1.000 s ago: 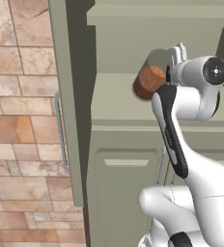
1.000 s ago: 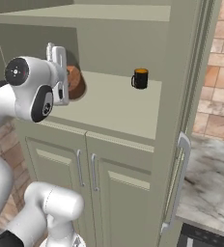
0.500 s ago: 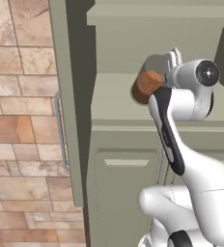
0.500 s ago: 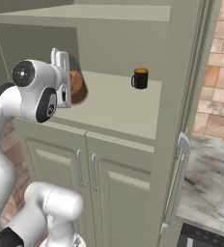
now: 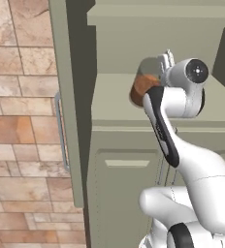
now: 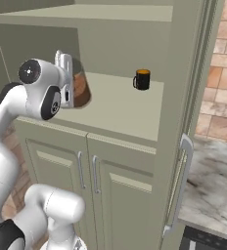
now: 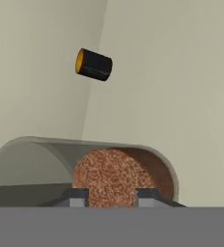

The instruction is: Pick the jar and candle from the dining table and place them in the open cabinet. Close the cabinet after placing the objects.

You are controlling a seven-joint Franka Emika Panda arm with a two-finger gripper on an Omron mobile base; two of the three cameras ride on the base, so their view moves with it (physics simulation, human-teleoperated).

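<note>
The jar is a clear glass cylinder with brown powder. It is held roughly upright just over the inner shelf of the open cabinet, at the shelf's left part. My gripper is shut on the jar, with a dark fingertip on each side of it. In the base views the white hand covers part of the jar's side. The candle and the dining table are out of view.
A short black cylinder with an orange top stands on the shelf's right rear. The cabinet's doors stand open at left and right, each with a silver handle. A marbled slab lies lower right. Brick wall is behind the left door.
The hand with the jar has shifted slightly lower and deeper over the shelf. The black cylinder has not moved.
</note>
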